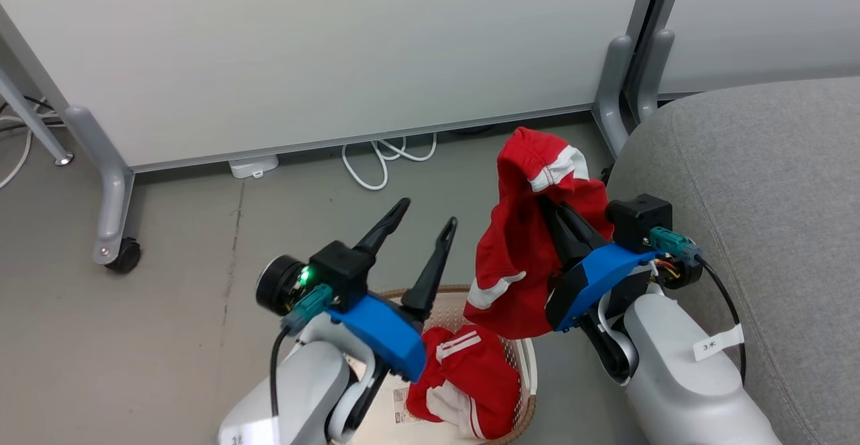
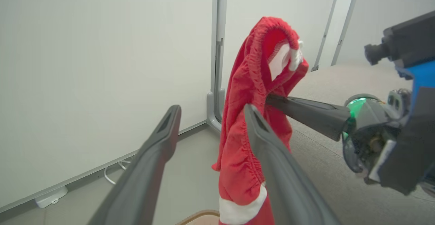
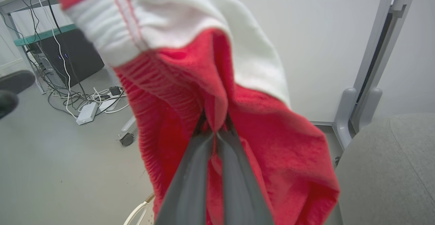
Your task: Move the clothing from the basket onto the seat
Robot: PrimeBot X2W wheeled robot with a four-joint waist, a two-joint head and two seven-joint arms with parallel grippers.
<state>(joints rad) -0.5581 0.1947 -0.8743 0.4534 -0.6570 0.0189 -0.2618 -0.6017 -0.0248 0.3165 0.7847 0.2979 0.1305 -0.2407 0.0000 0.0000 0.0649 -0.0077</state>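
Over the grey floor, the right jaws pinched one red garment at 1 o'clock from the basket, the left jaws stood open and empty, and that small pinch could slip before the seat at 3 o'clock.

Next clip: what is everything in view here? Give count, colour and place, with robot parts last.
held garment: 1, red with white trim, hanging from the right tool, raised between basket and seat
second garment: 1, red with white stripes, in the basket
basket: 1, cream with brown rim, on the floor between the arms
seat: 1, light grey, at the right
panels: 2, white with grey legs, at the back
cables: several, white, on the floor below a panel
floor: 1, grey
left tool: 1, dark fingers, open and empty, above the basket
right tool: 1, dark fingers, shut on the held garment
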